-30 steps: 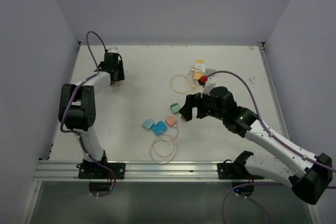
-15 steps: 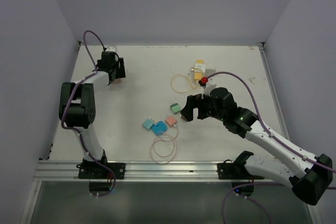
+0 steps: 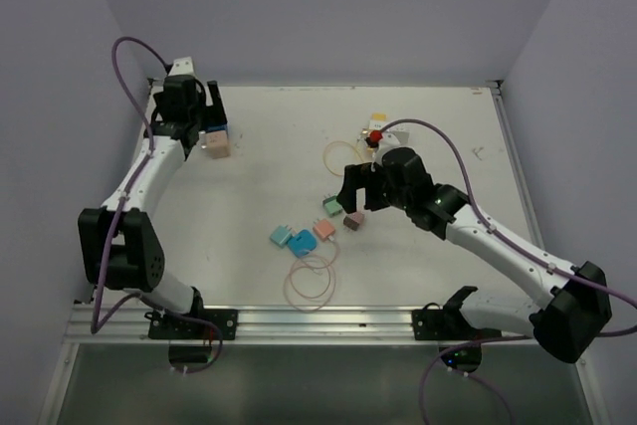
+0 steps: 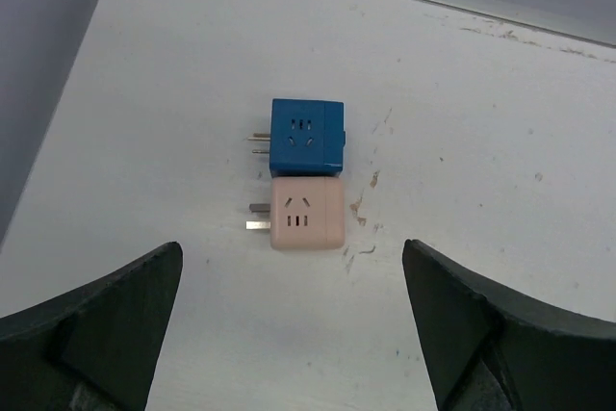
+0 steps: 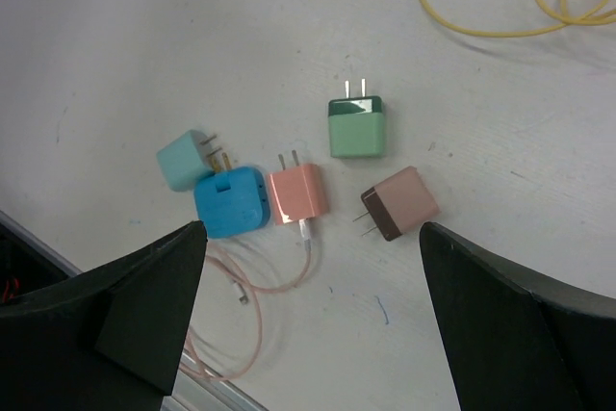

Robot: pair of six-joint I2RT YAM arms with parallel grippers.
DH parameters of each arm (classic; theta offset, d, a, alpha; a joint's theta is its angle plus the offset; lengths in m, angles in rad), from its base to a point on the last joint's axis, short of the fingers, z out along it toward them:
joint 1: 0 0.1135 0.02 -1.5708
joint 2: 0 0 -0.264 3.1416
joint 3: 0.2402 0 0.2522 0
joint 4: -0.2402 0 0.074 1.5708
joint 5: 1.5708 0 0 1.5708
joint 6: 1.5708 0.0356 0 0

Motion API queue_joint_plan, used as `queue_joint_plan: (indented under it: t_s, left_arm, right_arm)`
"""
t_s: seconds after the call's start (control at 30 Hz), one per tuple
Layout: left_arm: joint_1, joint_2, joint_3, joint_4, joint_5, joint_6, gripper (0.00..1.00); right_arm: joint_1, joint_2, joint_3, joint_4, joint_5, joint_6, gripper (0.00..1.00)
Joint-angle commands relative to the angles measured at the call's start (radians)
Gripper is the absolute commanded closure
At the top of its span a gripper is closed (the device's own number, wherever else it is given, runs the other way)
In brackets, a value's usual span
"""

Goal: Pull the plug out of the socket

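Note:
A blue socket cube [image 4: 306,136] and a pink socket cube [image 4: 306,215] lie side by side and touching at the back left of the table, each with its metal prongs pointing left. Neither is plugged into the other. In the top view they show as blue [image 3: 214,132] and pink [image 3: 218,146]. My left gripper [image 4: 292,276] hangs open above them, holding nothing, just behind them in the top view [image 3: 202,116]. My right gripper [image 5: 313,267] is open over mid-table [image 3: 356,194], above several loose plugs.
Under the right gripper lie a green plug [image 5: 357,127], a brown-faced pink plug [image 5: 399,202], a salmon plug [image 5: 297,193] with its pink cable [image 5: 241,295], a blue plug [image 5: 231,201] and a teal plug [image 5: 187,160]. A yellow cable loop [image 3: 343,158] lies behind them.
My left gripper has opened, letting go of the cubes, and has risen and drawn back to the left. The right arm has shifted towards the back, and the brown-faced plug now shows beneath it.

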Motion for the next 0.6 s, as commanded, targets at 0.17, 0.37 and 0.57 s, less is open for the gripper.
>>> queue_joint_plan:
  t_s: [0.17,0.37,0.57]
  left_arm:
    - [0.006,-0.369,-0.242,-0.055,0.134,-0.086,0.0]
    - [-0.015,-0.563,-0.491,0.037,0.167,-0.105,0.01]
    - [-0.066,-0.551,-0.568,0.065,0.116,-0.08,0.0]
  right_arm:
    - [-0.201,0.146,0.155,-0.014,0.071,0.051,0.07]
    - [-0.284,0.295,0.28,-0.035,0.167,0.069,0.09]
    - [-0.333,0.478,0.405,-0.025,0.221,0.048,0.09]
